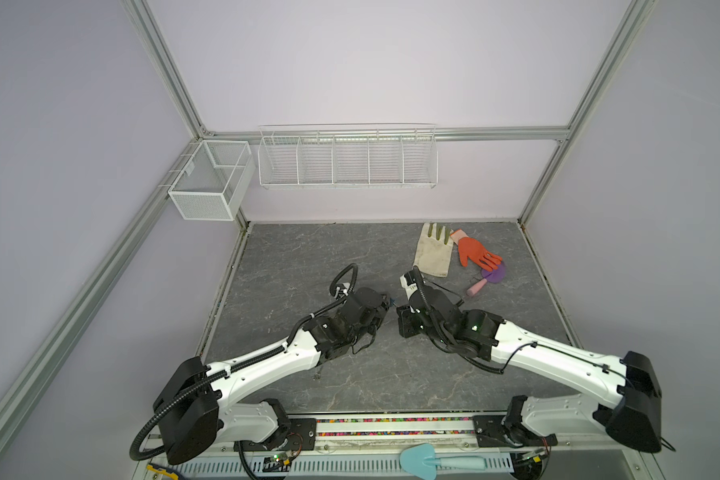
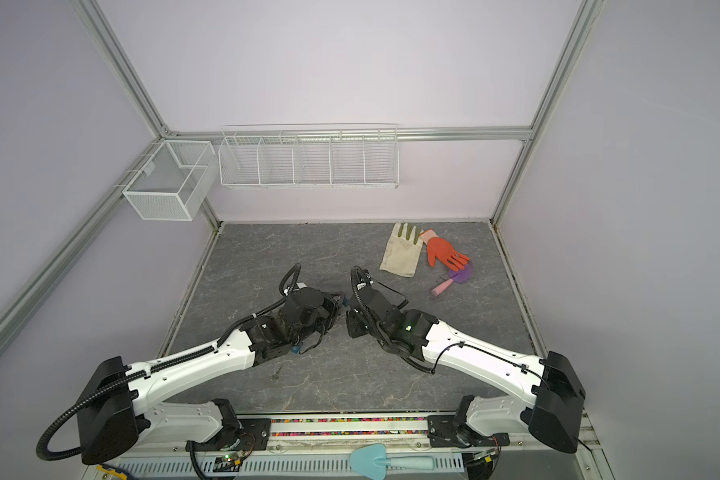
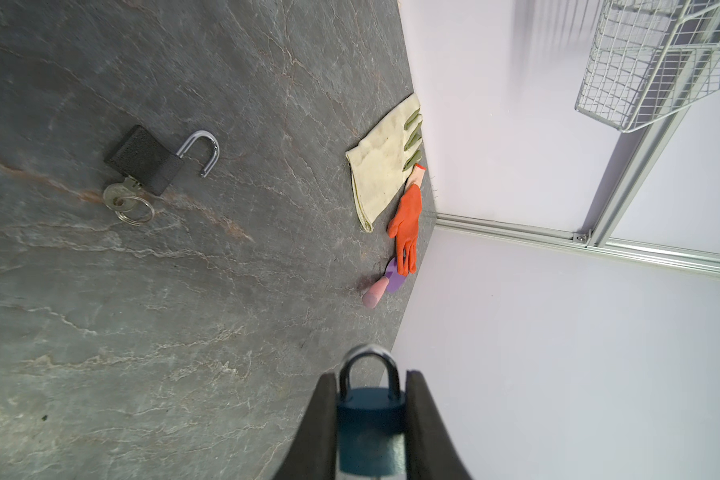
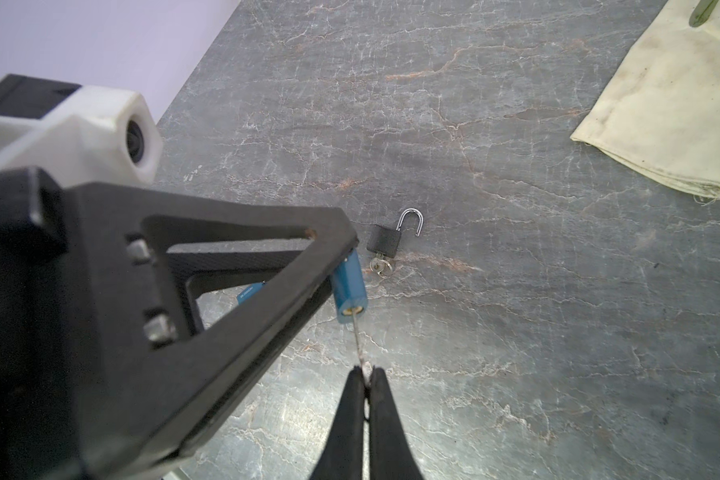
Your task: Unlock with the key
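Observation:
My left gripper (image 3: 370,376) is shut on a small blue padlock (image 3: 368,424) and grips its body by the two sides. The padlock's steel shackle (image 3: 368,361) is closed. In the right wrist view the blue padlock (image 4: 350,286) points its brass keyway toward my right gripper (image 4: 366,372). That gripper is shut on a thin silver key (image 4: 358,338). The key's tip sits at the keyway; I cannot tell how deep it goes. In both top views the two grippers meet above mid-table, left gripper (image 1: 387,303) and right gripper (image 1: 400,309).
A black padlock (image 3: 144,160) lies on the table with its shackle open and a key with a ring (image 3: 121,199) in it. A cream glove (image 1: 433,251), an orange glove (image 1: 476,251) and a purple-pink tool (image 1: 487,278) lie back right. A small metal piece (image 1: 317,375) lies front left.

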